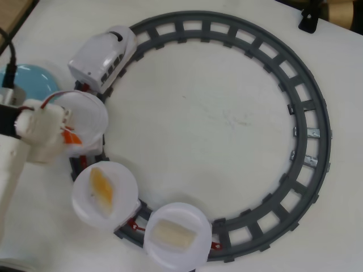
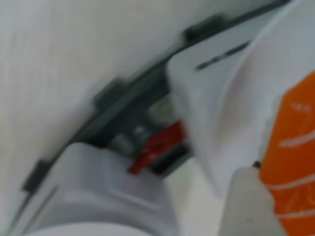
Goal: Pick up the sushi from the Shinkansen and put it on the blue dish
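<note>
In the overhead view my gripper (image 1: pixel 68 135) is low over the first white plate (image 1: pixel 91 110) behind the white Shinkansen (image 1: pixel 105 55). Its jaws are closed around the orange striped sushi (image 1: pixel 72 138), which peeks out under them. I cannot tell whether the sushi has left the plate. The wrist view shows the sushi (image 2: pixel 295 162) large at the right edge, pressed against a white finger (image 2: pixel 248 201). The blue dish (image 1: pixel 31 79) lies left of the train, partly hidden by my arm.
The grey circular track (image 1: pixel 309 107) rings the table. The second plate (image 1: pixel 122 195) carries a yellow-orange piece (image 1: pixel 101 186). The third plate (image 1: pixel 193 249) carries a pale cream piece (image 1: pixel 170 233). A red coupler (image 2: pixel 155 147) joins the cars. A black cable (image 1: pixel 10 48) runs at the left.
</note>
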You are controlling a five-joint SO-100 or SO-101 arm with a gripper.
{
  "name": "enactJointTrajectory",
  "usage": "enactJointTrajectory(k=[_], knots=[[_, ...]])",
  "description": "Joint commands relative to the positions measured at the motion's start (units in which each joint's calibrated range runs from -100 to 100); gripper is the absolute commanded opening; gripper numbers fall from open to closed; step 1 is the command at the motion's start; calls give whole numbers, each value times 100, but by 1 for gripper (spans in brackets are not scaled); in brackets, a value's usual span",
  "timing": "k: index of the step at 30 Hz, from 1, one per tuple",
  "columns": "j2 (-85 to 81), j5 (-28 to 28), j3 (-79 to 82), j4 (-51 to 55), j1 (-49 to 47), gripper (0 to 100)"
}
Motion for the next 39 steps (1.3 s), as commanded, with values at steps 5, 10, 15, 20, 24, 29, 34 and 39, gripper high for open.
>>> enactJointTrajectory(k=[5,10,15,20,24,29,34,39], knots=[[-24,-22,-1129,-41,-520,6],[-15,9,-1183,-355,-793,6],[217,-7,-1373,-593,-995,6],[847,-22,-2031,-644,-1339,6],[1461,-33,-2743,-601,-1515,6],[2141,-38,-3366,-593,-1814,6],[2730,-132,-3816,-635,-2105,6],[3261,-164,-4051,-644,-2307,6]])
